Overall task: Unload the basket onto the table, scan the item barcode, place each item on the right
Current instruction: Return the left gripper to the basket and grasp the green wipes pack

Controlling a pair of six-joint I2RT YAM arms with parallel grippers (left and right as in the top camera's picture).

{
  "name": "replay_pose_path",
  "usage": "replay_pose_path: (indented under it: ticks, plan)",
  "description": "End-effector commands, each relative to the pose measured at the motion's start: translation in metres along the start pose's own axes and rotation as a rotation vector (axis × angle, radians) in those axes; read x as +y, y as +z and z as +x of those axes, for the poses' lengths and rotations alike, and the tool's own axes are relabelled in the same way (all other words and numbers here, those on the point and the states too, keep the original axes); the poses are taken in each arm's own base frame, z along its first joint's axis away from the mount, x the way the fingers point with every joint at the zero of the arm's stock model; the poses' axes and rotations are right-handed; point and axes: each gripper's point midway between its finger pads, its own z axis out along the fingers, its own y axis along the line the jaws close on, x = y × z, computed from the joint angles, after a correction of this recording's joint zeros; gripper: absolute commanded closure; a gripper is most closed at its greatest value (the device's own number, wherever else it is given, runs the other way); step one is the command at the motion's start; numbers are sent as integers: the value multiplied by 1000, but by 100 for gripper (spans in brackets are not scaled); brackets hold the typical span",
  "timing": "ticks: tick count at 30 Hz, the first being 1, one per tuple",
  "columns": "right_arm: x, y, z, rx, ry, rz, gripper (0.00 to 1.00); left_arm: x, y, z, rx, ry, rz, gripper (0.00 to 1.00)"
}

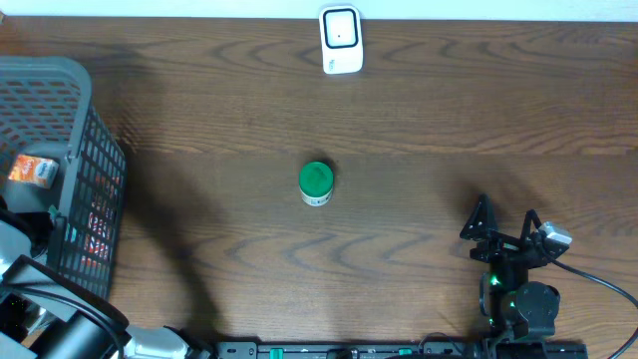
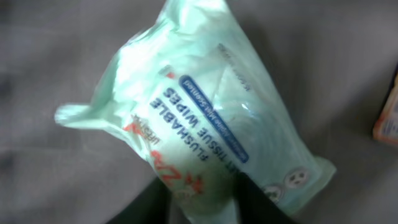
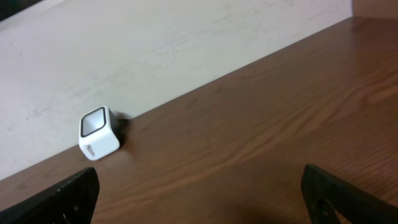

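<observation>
Wood-grain surface point(image 1: 199, 90) is lying mostly open, with free room running from the middle to every edge except 9 o'clock, where a grey mesh basket point(image 1: 100, 170) is taking up the side. At 12 o'clock a white scanner point(image 1: 341, 40) is sitting right against the far edge, by the pale wall. A green-lidded jar point(image 1: 316, 182) is standing alone at the centre, well apart from everything, between the scanner and the near edge. The right hand point(image 1: 506, 211) is sitting at 5 o'clock near the front edge, fingers spread wide with nothing between them. The left hand point(image 2: 202, 185) is reaching down inside the basket, fingers narrowed onto one end of a pale green pack of flushable wipes point(image 2: 205, 93) lying on the grey basket floor. An orange packet point(image 2: 388, 118) is lying near the pack's 12 o'clock side.
</observation>
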Motion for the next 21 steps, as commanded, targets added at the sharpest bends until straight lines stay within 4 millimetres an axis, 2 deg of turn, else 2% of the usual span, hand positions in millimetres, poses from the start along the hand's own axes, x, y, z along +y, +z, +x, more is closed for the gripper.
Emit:
replay_pose_path:
  ticks: [1,8,9,11,12,16,21]
  plan:
    - [-1,0,1,2,-3,2,1,7,9,6,22,6,-34,92]
    - [0,0,1,2,-3,2,1,1,-3,-1,-7,5,-6,91]
    - [0,0,1,2,-3,2,1,3,-4,1,-1,5,-12,68]
    - [0,0,1,2,-3,2,1,8,-4,6,21,6,-34,30]
    - [-1,0,1,2,-3,2,1,11,-4,9,32,7,-45,25]
    - [0,0,1,2,-3,2,1,14,-4,10,32,12,-60,21]
    - [0,0,1,2,-3,2,1,24,-3,-3,-46,13,-118,13]
